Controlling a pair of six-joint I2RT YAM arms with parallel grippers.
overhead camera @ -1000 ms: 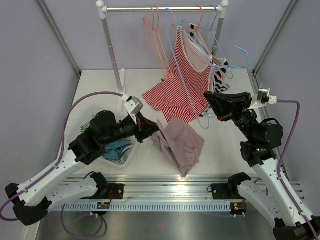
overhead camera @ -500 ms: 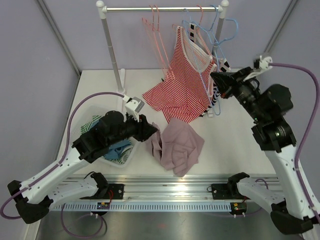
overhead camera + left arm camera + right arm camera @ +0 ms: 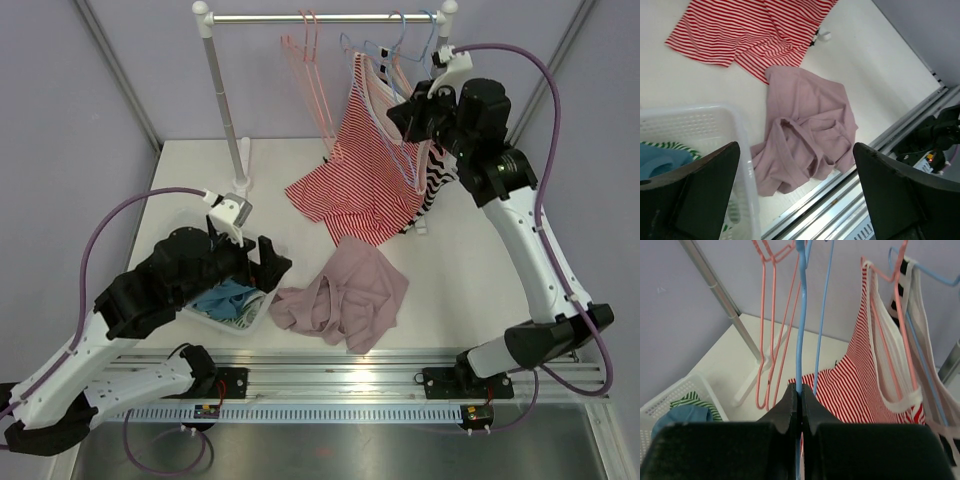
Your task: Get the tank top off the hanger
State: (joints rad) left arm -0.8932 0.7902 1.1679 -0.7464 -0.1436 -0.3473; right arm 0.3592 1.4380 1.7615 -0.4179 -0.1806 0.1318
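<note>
A mauve tank top (image 3: pixel 345 298) lies crumpled on the table, free of any hanger; the left wrist view shows it (image 3: pixel 807 125) below my fingers. My left gripper (image 3: pixel 268 262) (image 3: pixel 795 145) hangs open above the basket's right edge, holding nothing. Up by the rail, my right gripper (image 3: pixel 402 118) (image 3: pixel 800 390) is shut on the wire of a bare blue hanger (image 3: pixel 372 48) (image 3: pixel 800 315). Beside it a red-striped tank top (image 3: pixel 365 145) (image 3: pixel 860 380) hangs on a pink hanger.
A white basket (image 3: pixel 262 306) (image 3: pixel 700 112) with blue and green clothes stands at the left. The rack's rail (image 3: pixel 320 17) carries empty pink hangers (image 3: pixel 315 80) and a black-and-white garment (image 3: pixel 438 172). A red-striped garment (image 3: pixel 330 195) (image 3: pixel 740 30) hangs from the rack.
My left gripper has opened, let go of the mauve tank top and drawn back left over the basket. My right arm has moved toward the rail with the blue hanger.
</note>
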